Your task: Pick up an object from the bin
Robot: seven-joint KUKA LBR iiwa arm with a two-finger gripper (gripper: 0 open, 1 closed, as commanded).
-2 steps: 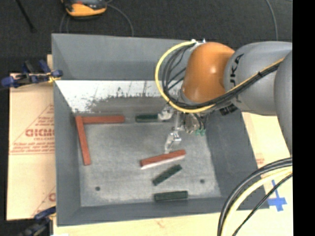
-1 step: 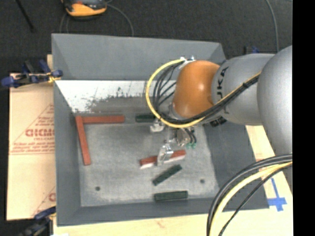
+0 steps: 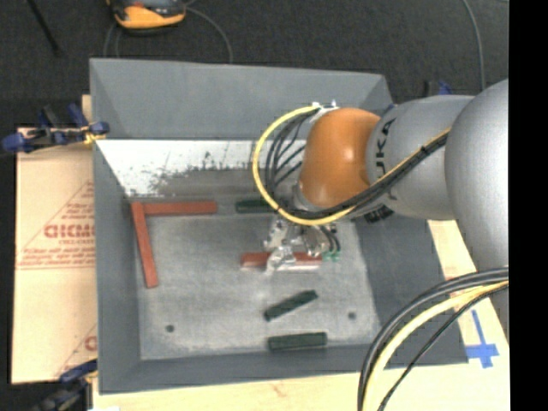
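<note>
The gripper is low over the middle of the bin, close to the floor, hanging from the arm under its orange cover. A small red block lies right at it: one end sticks out on the side towards the bin's left wall and the rest runs under the gripper's metal parts. I cannot tell how far open the gripper is, or whether it has closed on the block. The block seems to rest on the floor.

The other things lie apart from the gripper. A tilted green bar lies between it and the bin's near wall, and a second green bar lies flat against that near wall. A third green bar lies near the far wall, partly behind the arm's cables. Two long red strips make a corner shape in the far left part of the floor, one strip along the far wall and the other along the left wall, both well apart from the gripper.

As a judgement, the task is at its grasp stage. The approach and descent look done, and the red block is the likely target because it is the thing the gripper is on. A firm closing on the block, if not made already, and the lift clear of the bin are left. Nothing is raised yet.
</note>
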